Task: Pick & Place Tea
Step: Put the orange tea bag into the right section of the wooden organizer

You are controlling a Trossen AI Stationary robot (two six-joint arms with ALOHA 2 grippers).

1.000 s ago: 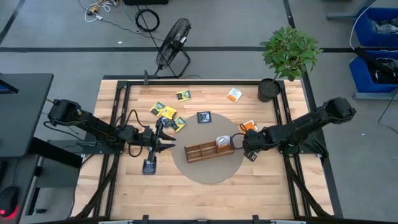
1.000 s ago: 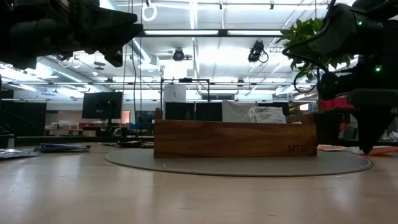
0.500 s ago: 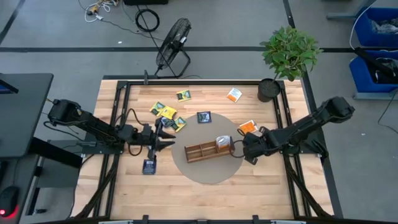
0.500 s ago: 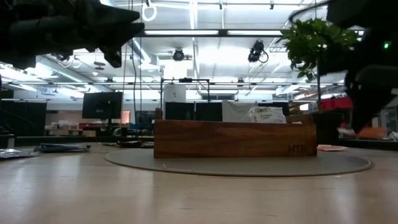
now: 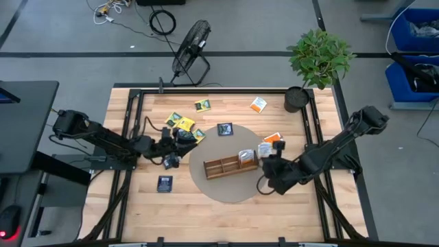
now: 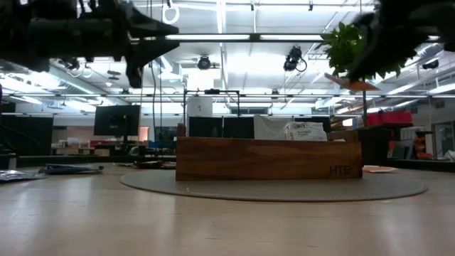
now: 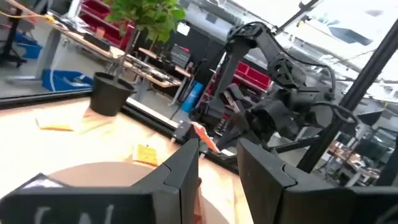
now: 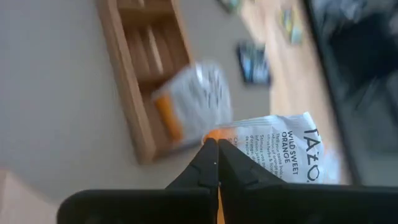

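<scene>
My right gripper [image 5: 269, 163] hovers above the round mat beside the wooden tray's right end, shut on an orange-and-white tea sachet [image 8: 273, 146], which shows high in the air in the low view [image 6: 348, 82]. The brown three-compartment tray [image 5: 223, 166] sits on the mat with one white-and-orange sachet [image 5: 245, 156] standing in its right compartment. My left gripper [image 5: 175, 147] is open and touches nothing, near the yellow-and-green sachets [image 5: 184, 125] lying flat on the table. A dark sachet [image 5: 164, 183] lies flat near the left side. My right gripper pinches the orange-and-white sachet between its two shut fingers, at the orange edge [image 8: 231, 138] of the packet. The sachet is lifted clear of the table and sticks out past the fingertips, roughly level, well above the tray's rim.
More sachets lie flat on the table: a dark one [image 5: 225, 128], orange ones [image 5: 258, 104] [image 5: 275, 138], a yellow one [image 5: 202, 105]. A potted plant [image 5: 297, 98] stands at the far right corner. The grey round mat [image 5: 230, 191] lies under the tray.
My right gripper has risen from the table with the orange-and-white sachet and moved slightly left, beside the tray's right end. My left gripper has moved toward the far edge, closer to the yellow-and-green sachets, away from the dark sachet.
</scene>
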